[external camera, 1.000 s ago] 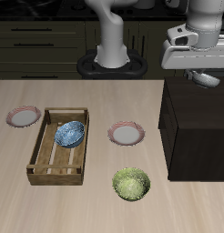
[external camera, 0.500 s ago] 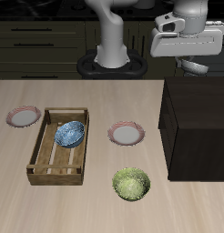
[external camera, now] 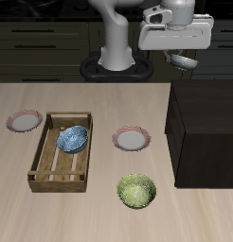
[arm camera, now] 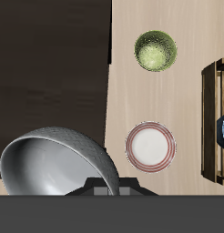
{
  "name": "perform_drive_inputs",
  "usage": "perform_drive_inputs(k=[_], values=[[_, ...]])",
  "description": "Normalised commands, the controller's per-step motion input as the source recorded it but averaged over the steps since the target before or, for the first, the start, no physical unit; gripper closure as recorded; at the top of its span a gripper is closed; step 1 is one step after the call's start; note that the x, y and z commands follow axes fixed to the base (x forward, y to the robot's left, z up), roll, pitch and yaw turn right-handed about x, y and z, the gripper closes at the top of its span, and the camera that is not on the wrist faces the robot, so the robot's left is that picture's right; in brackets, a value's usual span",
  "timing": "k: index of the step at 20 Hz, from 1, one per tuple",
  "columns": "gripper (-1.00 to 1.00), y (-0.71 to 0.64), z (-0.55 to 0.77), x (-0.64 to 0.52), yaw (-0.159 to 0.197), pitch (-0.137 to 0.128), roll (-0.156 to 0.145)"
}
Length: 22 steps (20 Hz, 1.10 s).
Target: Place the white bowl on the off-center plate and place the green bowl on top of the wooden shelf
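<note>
A red-rimmed off-center plate (external camera: 24,120) sits bare near the table's (external camera: 90,213) edge, at about ten o'clock from a slatted wooden crate (external camera: 60,151). It appears to be the intended landing spot for the white bowl. The crate holds a blue-patterned bowl (external camera: 73,139) tipped against its slats, which plays no part in the job.

A second, matching plate (external camera: 132,140) lies near the table's middle, at three o'clock from the crate. It looks just like the target and is closer to the arm, so it could be mistaken for it. The green bowl (external camera: 136,191) rests upright on the bare wood at six o'clock from that plate, not yet touched. By this reading its move waits until the white one is set down.

At three o'clock from the middle plate stands the dark wooden shelf (external camera: 204,132), its flat top free for the green bowl.

High above the table's back edge, at about eleven o'clock from the shelf, the gripper (external camera: 183,55) carries the white bowl (external camera: 188,61) well clear of everything. The fingers seem pinched on the bowl's rim, though the wrist view shows little of them, and the bowl (arm camera: 59,164) hangs tilted close beneath the camera. That height likely keeps it clear of the shelf and the crate on the way across.
</note>
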Motion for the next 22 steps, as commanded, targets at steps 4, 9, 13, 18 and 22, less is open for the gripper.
perform_drive_inputs(k=[4, 9, 13, 18, 22], values=[[1.0, -0.41, 0.01, -0.13, 0.011, -0.022, -0.017], [1.0, -0.45, -0.06, -0.04, 0.008, -0.006, -0.043], [1.0, -0.48, -0.05, -0.03, 0.004, -0.002, -0.039], [1.0, -0.71, 0.02, -0.01, -0.03, -0.001, -0.058], [1.0, -0.57, -0.01, -0.06, -0.001, -0.009, -0.027]])
